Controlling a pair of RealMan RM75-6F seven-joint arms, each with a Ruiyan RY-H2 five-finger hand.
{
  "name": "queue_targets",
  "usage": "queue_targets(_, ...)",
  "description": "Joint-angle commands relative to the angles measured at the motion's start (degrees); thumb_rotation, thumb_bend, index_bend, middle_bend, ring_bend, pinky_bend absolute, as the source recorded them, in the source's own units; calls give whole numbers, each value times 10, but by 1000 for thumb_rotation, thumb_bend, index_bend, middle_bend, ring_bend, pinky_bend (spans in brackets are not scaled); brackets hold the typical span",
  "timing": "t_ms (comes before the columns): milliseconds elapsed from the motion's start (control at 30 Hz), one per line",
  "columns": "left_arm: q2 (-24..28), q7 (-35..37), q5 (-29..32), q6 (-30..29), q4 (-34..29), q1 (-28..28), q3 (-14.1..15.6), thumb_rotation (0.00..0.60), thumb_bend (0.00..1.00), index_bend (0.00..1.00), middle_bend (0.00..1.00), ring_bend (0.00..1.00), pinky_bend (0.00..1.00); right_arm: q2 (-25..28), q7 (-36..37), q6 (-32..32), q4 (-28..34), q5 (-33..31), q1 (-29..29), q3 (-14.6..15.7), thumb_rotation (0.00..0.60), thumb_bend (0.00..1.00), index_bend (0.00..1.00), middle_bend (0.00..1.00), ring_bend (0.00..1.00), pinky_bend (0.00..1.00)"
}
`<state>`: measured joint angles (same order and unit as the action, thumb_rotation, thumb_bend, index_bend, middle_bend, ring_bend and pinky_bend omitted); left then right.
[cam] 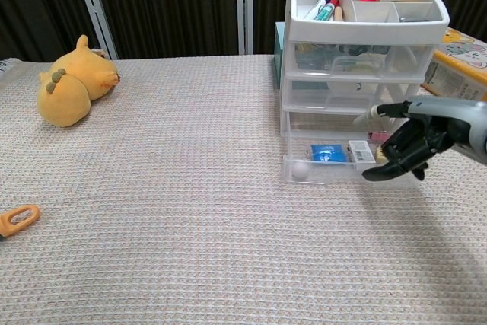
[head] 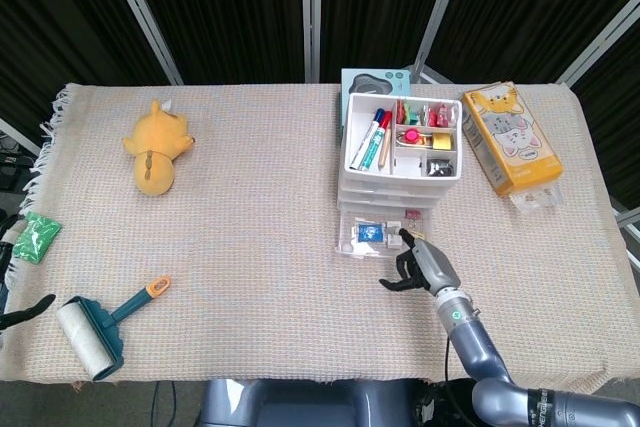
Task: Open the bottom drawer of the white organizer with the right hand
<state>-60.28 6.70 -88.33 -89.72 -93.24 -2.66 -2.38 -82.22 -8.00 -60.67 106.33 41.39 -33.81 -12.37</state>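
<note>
The white organizer (head: 402,162) (cam: 358,74) stands right of the table's middle, with pens in its top tray. Its clear bottom drawer (head: 375,237) (cam: 323,165) is pulled out toward me and shows a blue packet and small items inside. My right hand (head: 420,265) (cam: 411,146) hovers at the drawer's front right corner, raised off the cloth, with its fingers spread and nothing in it. Only dark fingers of my left hand (head: 25,312) show at the far left edge, apart from each other and holding nothing.
A yellow plush toy (head: 160,147) (cam: 72,85) lies at the back left. A lint roller (head: 95,332) with an orange handle end (cam: 17,220) and a green packet (head: 38,237) lie front left. An orange cat-print box (head: 510,137) sits right of the organizer, with a teal box (head: 372,80) behind the organizer.
</note>
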Motion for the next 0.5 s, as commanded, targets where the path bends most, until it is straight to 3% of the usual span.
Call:
queue_targets(33, -1, 0, 0, -1, 1, 0, -1, 600, 82, 0, 0, 0, 0, -19, -129, -105, -2, -1, -27, 4, 600, 41, 242, 914, 912, 718)
queue_targets(267, -4, -3, -3, -7, 2, 1, -2, 600, 81, 0, 0, 0, 0, -39, -257, -163, -38, 9, -55, 12, 600, 0, 306, 976, 964, 719)
queue_targets(500, -5, -4, -6, -11, 2, 3, -2, 600, 82, 0, 0, 0, 0, -57, -288, -151, -81, 13, -65, 13, 600, 0, 376, 983, 969, 719)
